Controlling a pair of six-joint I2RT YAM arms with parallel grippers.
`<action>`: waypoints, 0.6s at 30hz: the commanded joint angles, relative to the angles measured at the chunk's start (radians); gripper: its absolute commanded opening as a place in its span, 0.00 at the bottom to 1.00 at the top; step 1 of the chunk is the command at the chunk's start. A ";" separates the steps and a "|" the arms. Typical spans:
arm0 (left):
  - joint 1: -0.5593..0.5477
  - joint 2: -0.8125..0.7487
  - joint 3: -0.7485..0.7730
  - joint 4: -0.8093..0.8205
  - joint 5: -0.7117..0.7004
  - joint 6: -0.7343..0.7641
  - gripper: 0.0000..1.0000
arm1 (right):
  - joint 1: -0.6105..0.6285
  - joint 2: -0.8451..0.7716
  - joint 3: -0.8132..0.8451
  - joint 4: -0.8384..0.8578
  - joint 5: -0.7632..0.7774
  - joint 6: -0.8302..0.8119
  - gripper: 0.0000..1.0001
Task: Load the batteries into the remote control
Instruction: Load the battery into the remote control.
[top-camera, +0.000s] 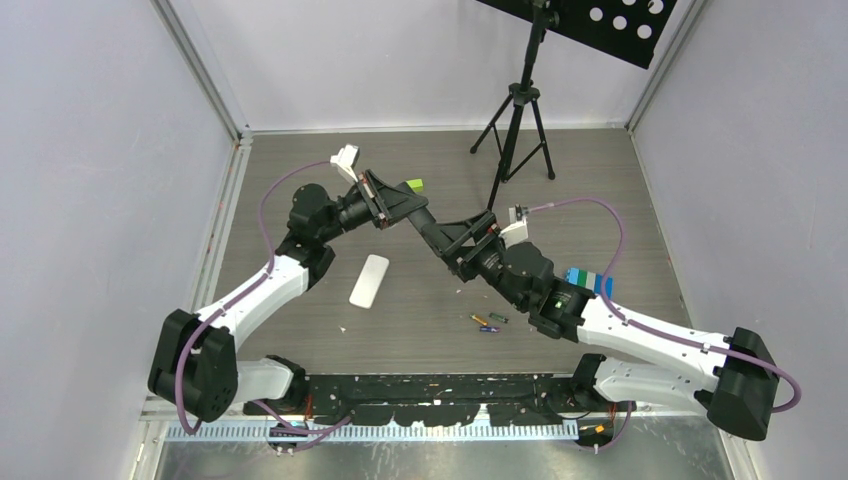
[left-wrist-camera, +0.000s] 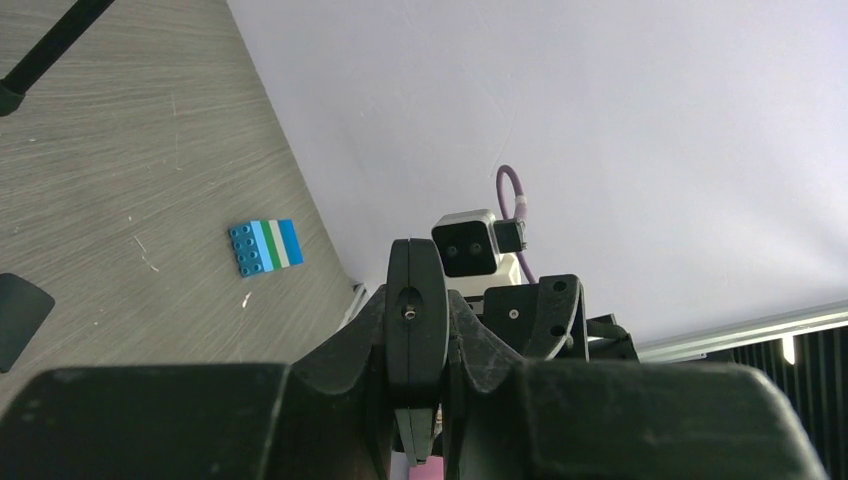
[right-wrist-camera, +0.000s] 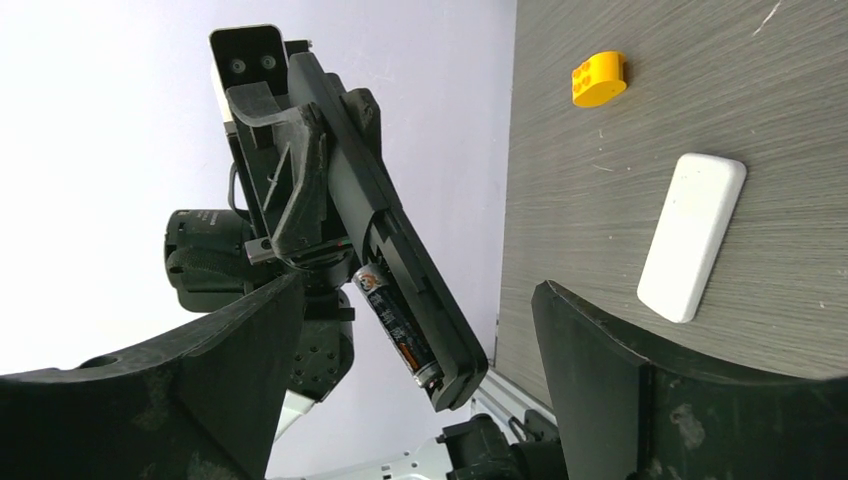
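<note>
My left gripper (top-camera: 395, 203) is shut on the black remote control (top-camera: 420, 216) and holds it tilted above the table. The right wrist view shows the remote control (right-wrist-camera: 345, 170) with its compartment open and a dark battery (right-wrist-camera: 396, 322) lying in it. My right gripper (right-wrist-camera: 420, 290) is open, one finger on each side of the remote's lower end, holding nothing. Three loose batteries lie on the table by the right arm: a yellowish one (top-camera: 479, 320), a green one (top-camera: 498, 318) and a blue one (top-camera: 489, 329). The left wrist view shows the closed left gripper (left-wrist-camera: 415, 300).
A white oblong cover (top-camera: 369, 280) lies flat on the table under the left arm. A yellow brick (right-wrist-camera: 598, 78) sits farther back, and a blue, green and white brick (left-wrist-camera: 264, 246) near the right wall. A black tripod (top-camera: 515, 120) stands at the back.
</note>
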 joint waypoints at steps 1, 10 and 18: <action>-0.001 -0.008 0.029 0.080 0.005 -0.011 0.00 | 0.000 0.003 0.026 0.092 0.033 0.023 0.87; -0.001 -0.002 0.032 0.100 0.014 -0.030 0.00 | -0.010 0.043 0.031 0.124 0.006 0.065 0.66; -0.001 0.001 0.025 0.131 0.009 -0.084 0.00 | -0.034 0.042 -0.004 0.167 -0.037 0.077 0.43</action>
